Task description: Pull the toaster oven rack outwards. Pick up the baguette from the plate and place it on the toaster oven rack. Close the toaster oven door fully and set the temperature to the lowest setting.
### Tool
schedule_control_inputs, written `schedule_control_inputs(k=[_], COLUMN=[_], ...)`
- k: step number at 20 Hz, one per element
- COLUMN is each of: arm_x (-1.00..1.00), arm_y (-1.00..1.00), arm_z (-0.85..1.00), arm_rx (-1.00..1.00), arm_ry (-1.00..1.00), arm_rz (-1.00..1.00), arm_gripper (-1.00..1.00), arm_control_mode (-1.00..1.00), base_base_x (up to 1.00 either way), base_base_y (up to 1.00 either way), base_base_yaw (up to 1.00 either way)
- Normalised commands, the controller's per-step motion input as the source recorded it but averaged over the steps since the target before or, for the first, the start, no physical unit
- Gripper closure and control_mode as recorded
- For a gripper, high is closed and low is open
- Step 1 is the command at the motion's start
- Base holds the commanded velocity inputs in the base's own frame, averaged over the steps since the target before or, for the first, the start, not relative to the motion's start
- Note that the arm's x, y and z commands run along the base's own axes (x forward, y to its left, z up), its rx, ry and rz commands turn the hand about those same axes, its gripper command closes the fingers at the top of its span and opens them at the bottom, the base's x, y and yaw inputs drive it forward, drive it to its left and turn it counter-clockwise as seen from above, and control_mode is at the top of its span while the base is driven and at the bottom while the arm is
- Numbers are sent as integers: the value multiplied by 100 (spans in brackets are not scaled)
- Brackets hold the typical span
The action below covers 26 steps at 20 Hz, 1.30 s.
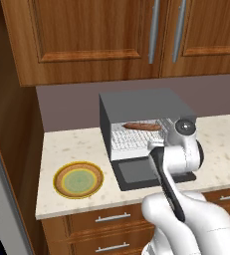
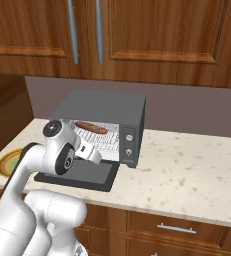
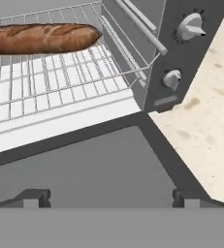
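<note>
A: Baguette lying lengthwise on the toaster oven rack, toward the back, inside the toaster oven. Plate bare on the counter, well to the left.

B: Toaster oven door down flat, hinged at the bottom edge. Probably the next thing to lift.

A: Gripper spread wide, holding nothing, hovering well above the middle of the open door. Likely still to get under its outer edge.

B: Rack apparently fully inside, so shouldn't need pushing in first. Knobs on the right panel untouched, for afterwards.
</note>
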Motion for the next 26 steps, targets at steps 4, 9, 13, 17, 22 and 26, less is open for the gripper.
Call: schedule_control_inputs(k=[4, 9, 13, 17, 22, 26], arm_x=[-34, -12, 8, 41, 42, 12], arm_y=[-78, -62, -57, -49, -52, -34], arm_z=[0, 0, 3, 6, -2, -19], arm_rx=[0, 6, 14, 14, 14, 1], arm_ry=[23, 19, 10, 7, 19, 20], arm_rz=[7, 25, 39, 33, 28, 36], arm_gripper=[-100, -100, -100, -100, -100, -100], arm_control_mode=[-100, -100, -100, -100, -100, -100], base_base_x=[0, 0, 0, 0, 0, 0], base_base_y=[0, 0, 0, 0, 0, 0], base_base_yaw=[0, 0, 0, 0, 0, 0])
